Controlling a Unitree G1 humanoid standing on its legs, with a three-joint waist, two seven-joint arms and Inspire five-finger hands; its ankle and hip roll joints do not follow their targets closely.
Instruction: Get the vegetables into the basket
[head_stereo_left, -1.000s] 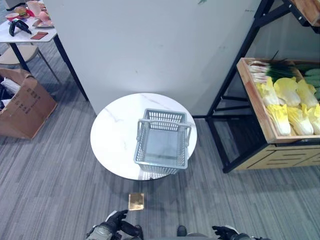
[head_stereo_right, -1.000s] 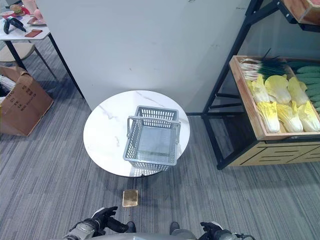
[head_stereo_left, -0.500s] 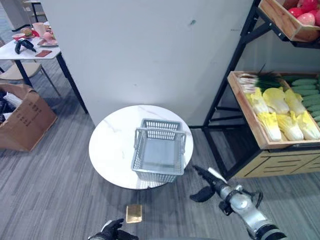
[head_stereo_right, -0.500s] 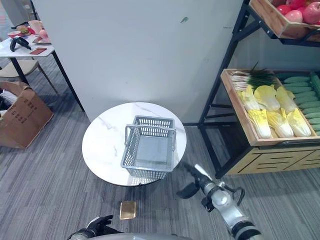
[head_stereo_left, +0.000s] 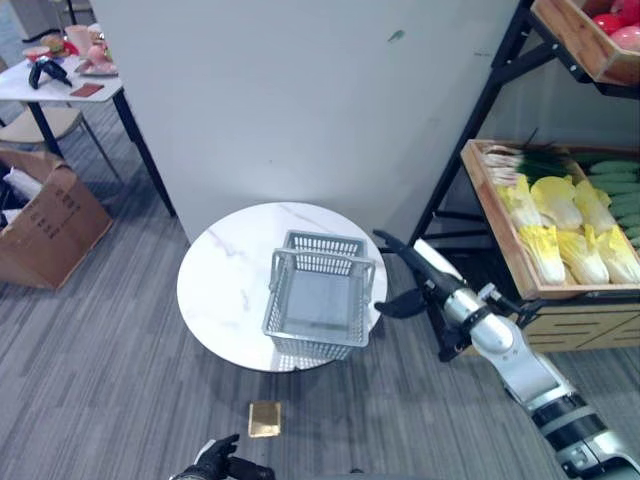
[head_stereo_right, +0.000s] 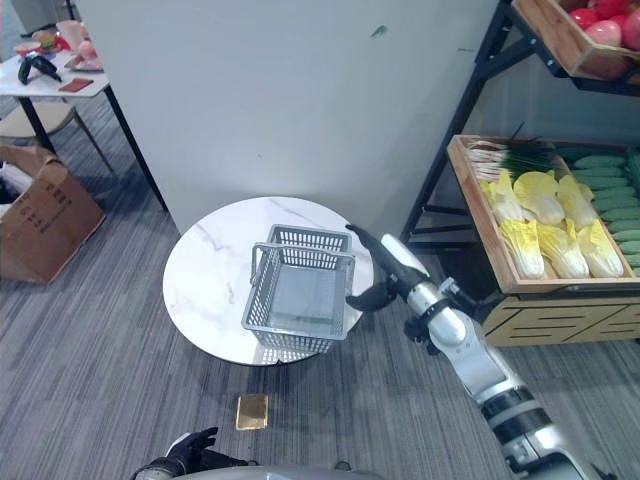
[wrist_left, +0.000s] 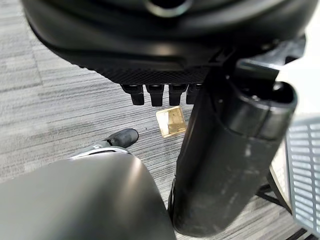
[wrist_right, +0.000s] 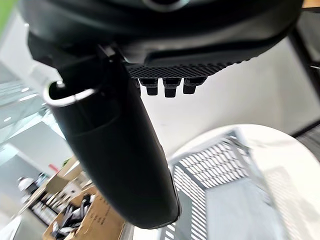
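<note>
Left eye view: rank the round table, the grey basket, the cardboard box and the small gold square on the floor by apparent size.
1. round white table
2. grey basket and cardboard box: look alike, and the picture's edge cuts the box, so unranked
3. gold square, clearly smallest

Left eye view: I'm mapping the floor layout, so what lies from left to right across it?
Cardboard box → round table → basket → right hand → vegetable crate.
</note>
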